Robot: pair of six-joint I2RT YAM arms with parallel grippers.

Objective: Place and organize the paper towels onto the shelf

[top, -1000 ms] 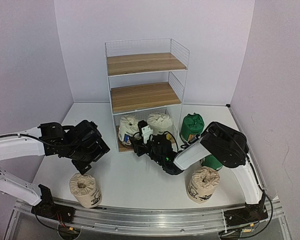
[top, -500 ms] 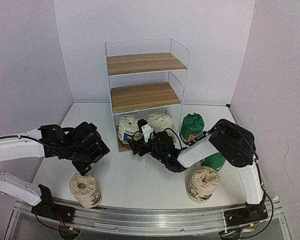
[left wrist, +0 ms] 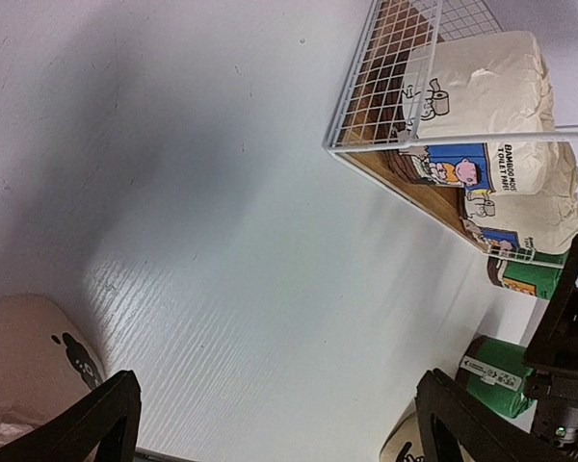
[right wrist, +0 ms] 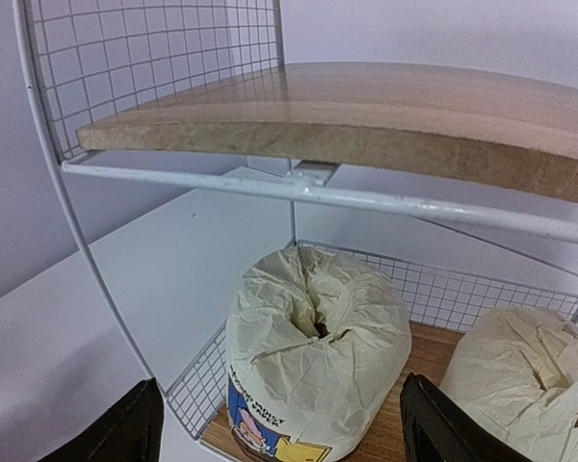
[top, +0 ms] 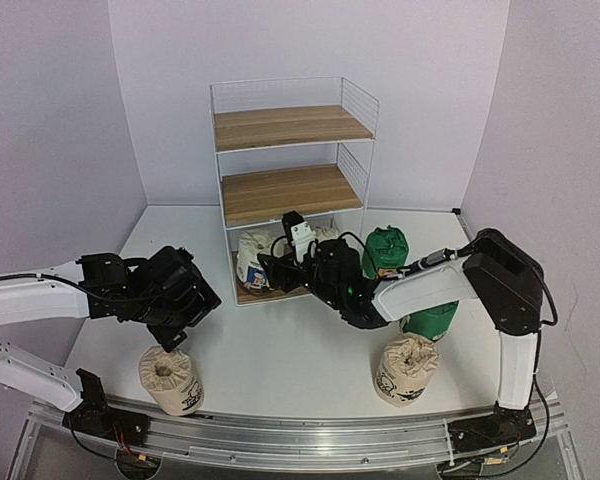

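Observation:
The shelf (top: 290, 128) stands at the back centre. Two white paper towels (top: 254, 256) (top: 325, 240) stand on its bottom board. In the right wrist view the left white roll (right wrist: 313, 337) stands upright inside the shelf (right wrist: 366, 106) beside the second one (right wrist: 530, 375). My right gripper (top: 275, 272) (right wrist: 284, 433) is open, its fingers either side of that roll and apart from it. My left gripper (top: 168, 332) (left wrist: 284, 433) hangs open and empty above a beige roll (top: 170, 378) (left wrist: 29, 366). On the table stand another beige roll (top: 408, 368) and two green rolls (top: 385, 250) (top: 432, 320).
The shelf's middle and top boards are bare. Its mesh side (left wrist: 366, 87) faces my left arm. My right arm stretches across the table in front of the green rolls. The table's right edge (top: 480, 260) and the back wall are close.
My right gripper has opened off the left white roll, which stays on the bottom board, and its wrist has risen slightly. The left arm has barely moved.

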